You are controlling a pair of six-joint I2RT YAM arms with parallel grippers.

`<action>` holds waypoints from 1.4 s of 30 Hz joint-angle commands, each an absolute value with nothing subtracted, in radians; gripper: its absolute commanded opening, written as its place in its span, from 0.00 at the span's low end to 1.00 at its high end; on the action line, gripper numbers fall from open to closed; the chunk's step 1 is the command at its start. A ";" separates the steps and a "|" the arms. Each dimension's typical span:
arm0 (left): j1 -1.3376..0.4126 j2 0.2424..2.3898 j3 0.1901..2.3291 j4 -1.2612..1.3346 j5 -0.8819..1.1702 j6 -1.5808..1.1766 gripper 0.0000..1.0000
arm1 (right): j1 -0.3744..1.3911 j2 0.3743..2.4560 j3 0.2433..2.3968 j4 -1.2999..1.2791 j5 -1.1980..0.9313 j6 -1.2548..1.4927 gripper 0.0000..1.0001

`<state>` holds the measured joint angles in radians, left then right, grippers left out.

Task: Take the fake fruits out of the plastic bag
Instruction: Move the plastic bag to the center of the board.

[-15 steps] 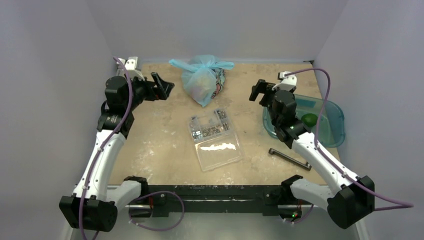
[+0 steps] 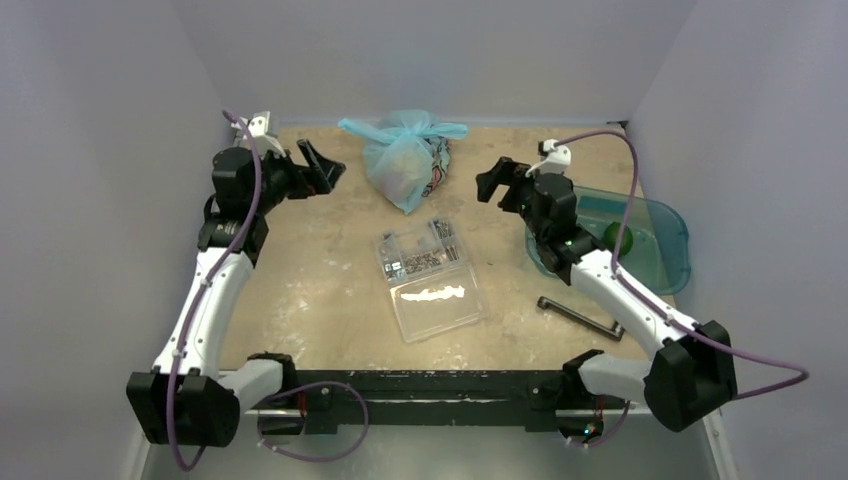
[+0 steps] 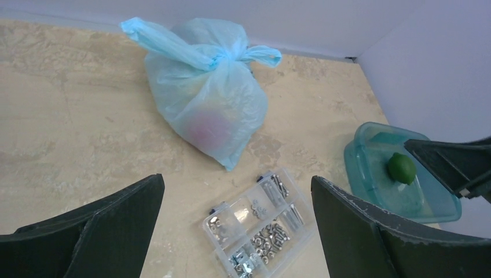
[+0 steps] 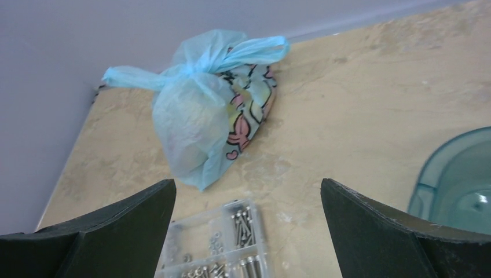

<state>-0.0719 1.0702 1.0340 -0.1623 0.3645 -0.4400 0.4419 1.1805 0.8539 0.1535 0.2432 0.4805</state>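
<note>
Both jaws wide apart, empty; L arm (image 2: 210, 300) & R arm (image 2: 625, 292) up, plastic bag (image 2: 405, 165) between.

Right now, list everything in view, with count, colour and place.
bag: 1, light blue, knotted, far middle of table
fruit in bag: reddish shape shows through; count unclear
box: 1, clear, holds screws, table centre
tray: 1, teal, right side
green fruit: 1, in tray
tool: 1, black, in front of tray
table: 1, beige
left gripper: open, left of bag
right gripper: open, right of bag
</note>
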 commanded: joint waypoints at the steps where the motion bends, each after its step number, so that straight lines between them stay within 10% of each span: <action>1: -0.010 1.155 1.086 -0.178 0.440 -0.456 1.00 | 0.438 1.252 0.906 0.246 0.045 0.537 0.99; 23: -0.123 1.246 1.142 -0.303 0.307 -0.262 0.94 | 0.470 2.092 1.537 0.434 -0.174 0.575 0.95; 42: -0.144 1.363 1.363 -0.541 0.217 -0.117 1.00 | 0.601 2.258 1.577 0.657 -0.405 0.594 0.21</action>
<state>-0.1387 1.3136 1.2304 -0.4675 0.2737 -0.1520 0.5385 2.2871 1.5787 0.5396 -0.3363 0.5659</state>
